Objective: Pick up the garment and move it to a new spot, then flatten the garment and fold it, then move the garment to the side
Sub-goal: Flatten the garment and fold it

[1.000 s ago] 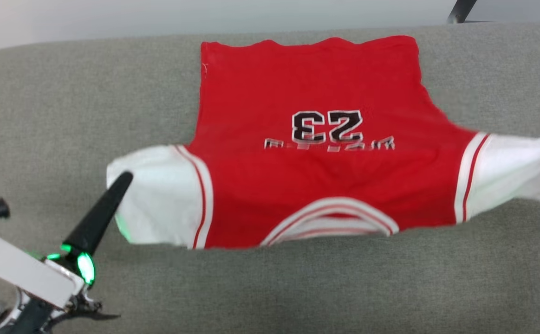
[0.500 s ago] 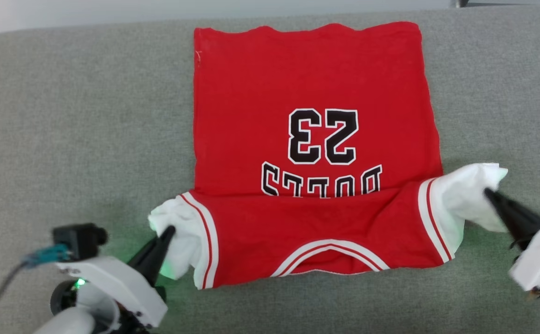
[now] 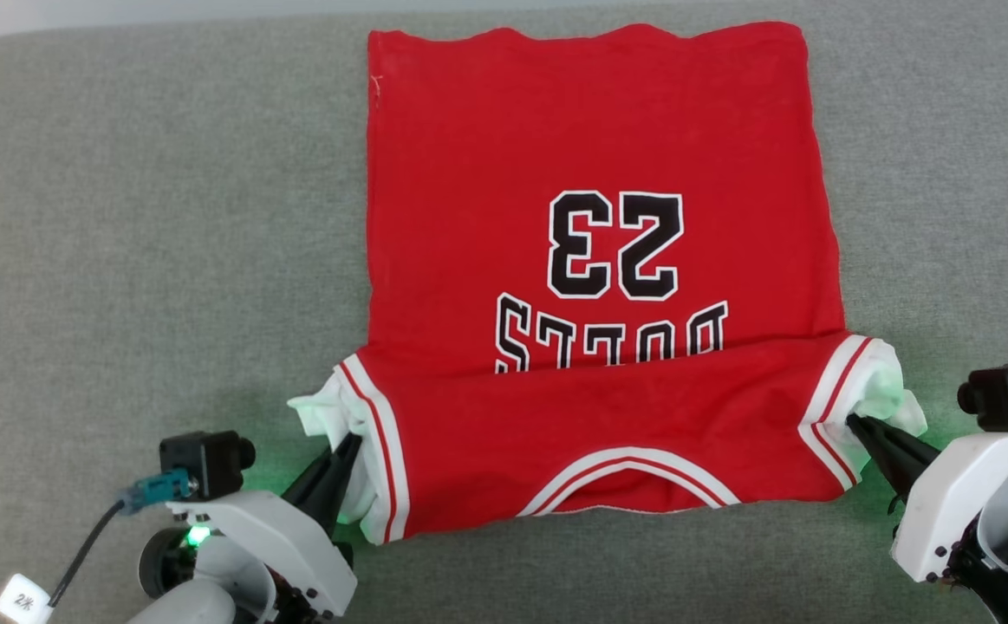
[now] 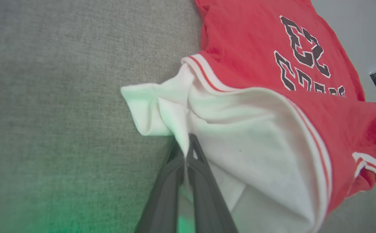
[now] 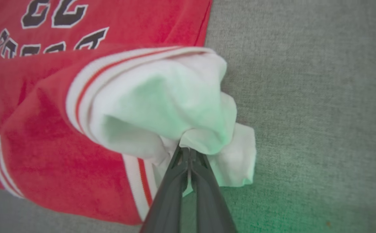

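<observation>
We see the garment (image 3: 590,130) spread on the grey cloth-covered tabletop (image 3: 122,217). Its hem is at the far side and its collar (image 3: 629,464) is nearest us, so the black-and-white number 23 (image 3: 614,245) and the lettering below it read upside down from the head view. The shoulder part is raised into a fold that hides the bottoms of the letters. Our left pincer (image 3: 349,444) is closed tight on the bunched white left sleeve (image 3: 320,414). In the left wrist view a thin edge of white fabric is nipped between its two dark fingers (image 4: 204,194). Our right pincer (image 3: 856,425) is likewise clamped on the crumpled white right sleeve (image 3: 889,390), with the cloth gathered at its tips in the right wrist view. Both sleeves appear lifted a little off the tabletop, though we cannot be sure from these angles. Green light from the wrists tints the white fabric and the grey cloth beside each pincer.
</observation>
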`<state>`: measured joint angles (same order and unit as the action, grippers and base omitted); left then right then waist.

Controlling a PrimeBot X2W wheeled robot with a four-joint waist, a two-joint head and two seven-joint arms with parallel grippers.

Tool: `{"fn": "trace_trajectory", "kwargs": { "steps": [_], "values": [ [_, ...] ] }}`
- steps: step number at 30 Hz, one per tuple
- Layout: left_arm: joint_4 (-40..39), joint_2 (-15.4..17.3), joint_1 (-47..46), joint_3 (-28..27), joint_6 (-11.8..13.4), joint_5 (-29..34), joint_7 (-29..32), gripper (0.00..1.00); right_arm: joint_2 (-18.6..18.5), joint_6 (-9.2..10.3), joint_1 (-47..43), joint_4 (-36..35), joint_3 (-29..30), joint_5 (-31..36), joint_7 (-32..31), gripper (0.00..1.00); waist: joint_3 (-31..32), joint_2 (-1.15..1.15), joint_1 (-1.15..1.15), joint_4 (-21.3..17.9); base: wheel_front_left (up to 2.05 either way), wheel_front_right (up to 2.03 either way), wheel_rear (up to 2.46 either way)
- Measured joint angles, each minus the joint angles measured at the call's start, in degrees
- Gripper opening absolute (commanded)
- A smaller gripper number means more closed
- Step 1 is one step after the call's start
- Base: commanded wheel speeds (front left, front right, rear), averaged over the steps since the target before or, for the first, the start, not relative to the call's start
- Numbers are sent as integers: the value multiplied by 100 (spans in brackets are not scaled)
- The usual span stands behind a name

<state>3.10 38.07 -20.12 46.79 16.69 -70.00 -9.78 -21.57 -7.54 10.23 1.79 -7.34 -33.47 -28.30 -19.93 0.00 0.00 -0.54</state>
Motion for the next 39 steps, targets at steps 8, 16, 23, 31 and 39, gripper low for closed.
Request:
{"fn": "trace_trajectory", "kwargs": {
  "steps": [8,16,23,31,39],
  "values": [
    [135,-114,-39,9,-38,14,-66,0,-168,-14,231,461,-319,131,320,0,-48,0,0,40,0,0,0],
    [210,-218,-37,38,-66,23,-134,0,-345,-15,290,366,-407,107,530,100,42,0,0,77,0,0,0],
    [93,-275,-26,54,-62,43,-164,0,-647,0,377,-470,235,52,86,100,73,0,0,206,0,0,0],
    [-97,-361,-195,122,-93,175,-124,0,-793,1,1608,-754,837,-86,-983,100,-103,0,0,480,0,0,0],
    [-292,-442,-546,126,-176,349,-126,0,-812,1,3769,887,536,376,-1967,100,-574,0,0,764,0,0,0]
  ]
}}
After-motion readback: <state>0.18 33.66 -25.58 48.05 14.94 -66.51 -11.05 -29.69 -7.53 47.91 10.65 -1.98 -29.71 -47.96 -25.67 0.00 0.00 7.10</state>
